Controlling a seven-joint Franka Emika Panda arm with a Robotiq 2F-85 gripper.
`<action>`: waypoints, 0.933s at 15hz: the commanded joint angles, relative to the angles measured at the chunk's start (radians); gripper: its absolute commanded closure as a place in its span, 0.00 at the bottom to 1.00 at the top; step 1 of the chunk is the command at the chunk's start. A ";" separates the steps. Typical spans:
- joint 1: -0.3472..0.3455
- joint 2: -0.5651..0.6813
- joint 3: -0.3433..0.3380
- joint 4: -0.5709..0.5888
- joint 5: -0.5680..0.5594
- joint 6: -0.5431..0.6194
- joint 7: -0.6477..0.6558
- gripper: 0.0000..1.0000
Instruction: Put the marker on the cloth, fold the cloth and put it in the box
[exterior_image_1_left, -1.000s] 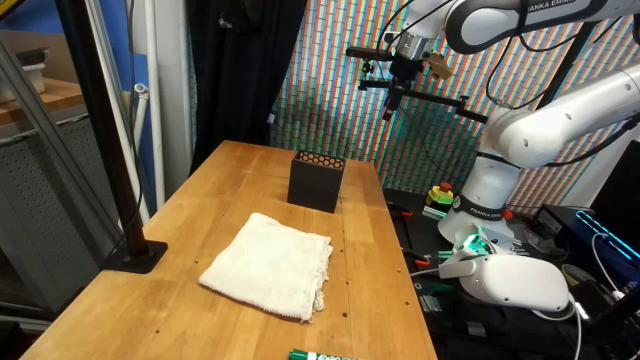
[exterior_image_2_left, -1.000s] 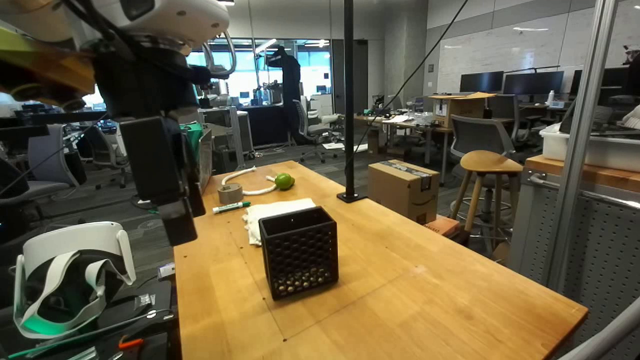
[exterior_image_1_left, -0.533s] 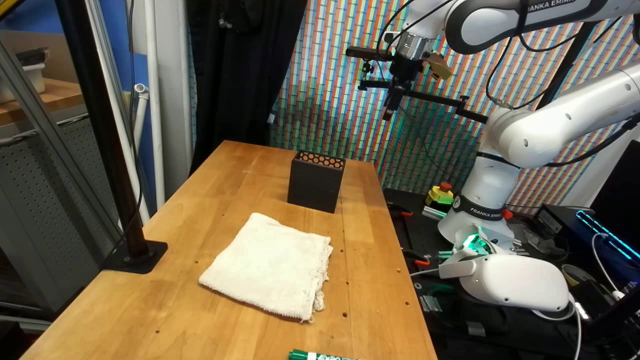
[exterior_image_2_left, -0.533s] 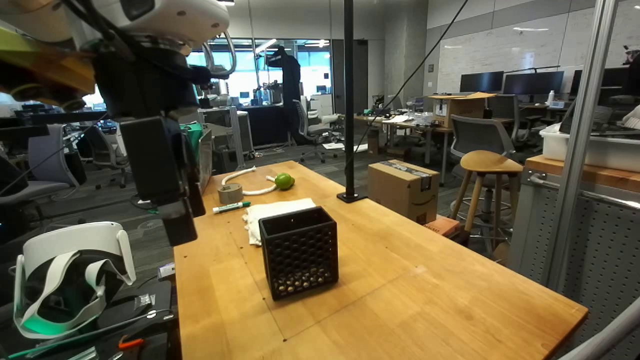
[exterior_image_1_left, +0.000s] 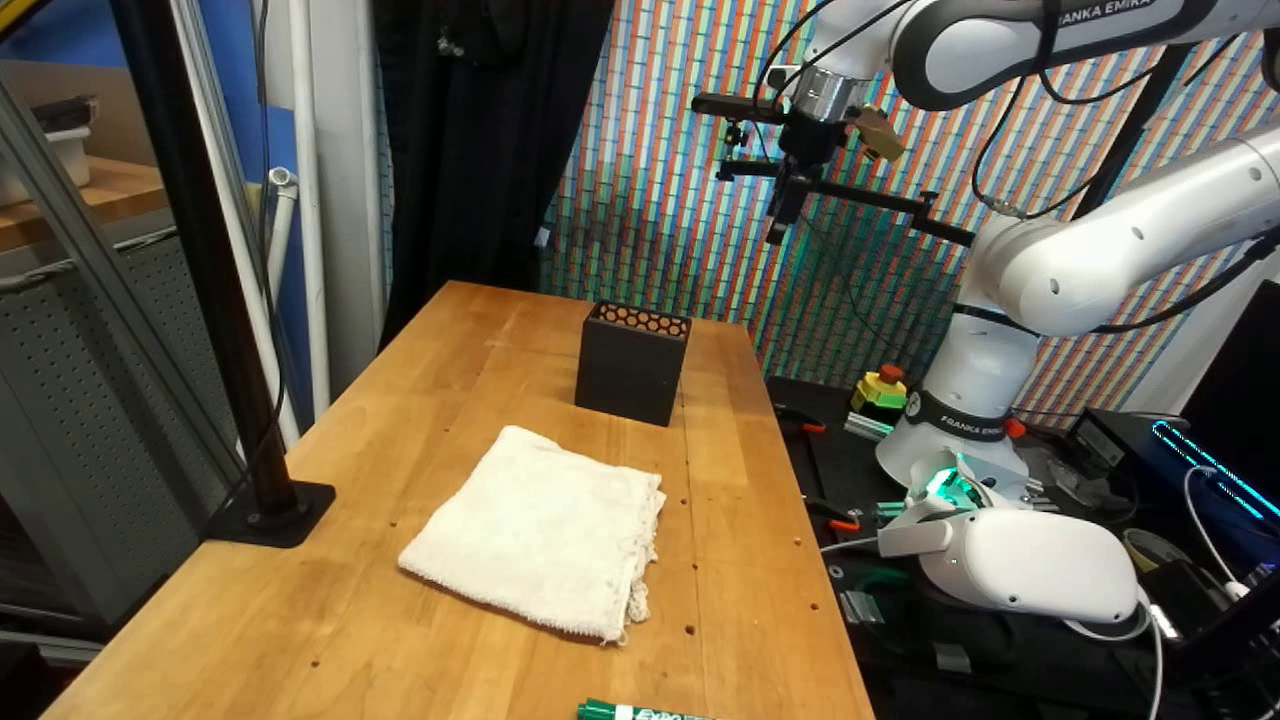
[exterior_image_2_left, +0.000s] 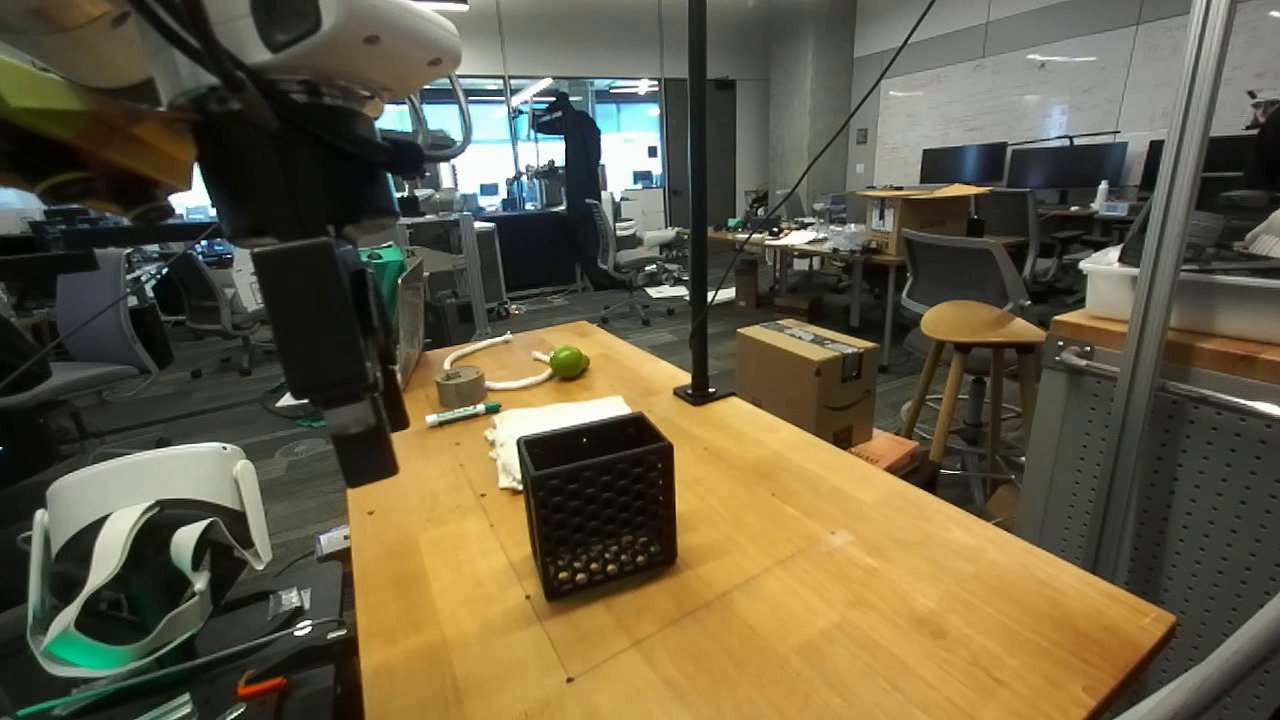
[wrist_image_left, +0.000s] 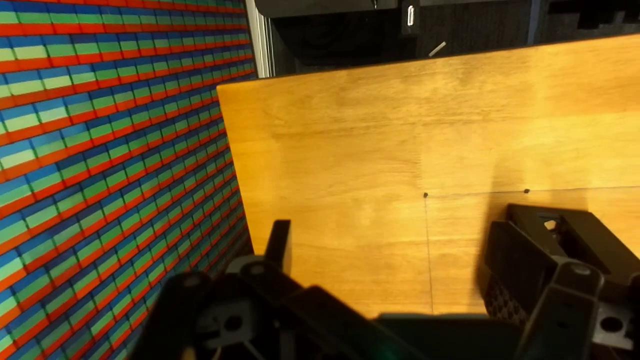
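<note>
Cloth (exterior_image_1_left: 540, 535), cream and lying flat on a wooden counter (exterior_image_1_left: 420, 650), in an exterior view; the black box (exterior_image_1_left: 632, 365) stands upright near it, not touching, and the green marker (exterior_image_1_left: 640, 712) lies off the cloth, cut by the frame's lower edge. In an exterior view, the whole marker shows on the counter near the cloth, with a tape roll (exterior_image_2_left: 461, 387), a white rope (exterior_image_2_left: 520, 383) and a green fruit (exterior_image_2_left: 569, 362) farther back; the box hides part of the cloth. In the wrist view, the pincer (wrist_image_left: 400, 245) has its jaws spread wide, the counter visible between them; the box, at right, is partly hidden behind it.
</note>
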 joint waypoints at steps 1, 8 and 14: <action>0.093 -0.039 0.019 0.002 0.034 -0.041 -0.041 0.00; 0.376 -0.089 0.117 0.002 0.181 -0.119 -0.127 0.00; 0.627 -0.058 0.233 0.003 0.361 -0.051 -0.156 0.00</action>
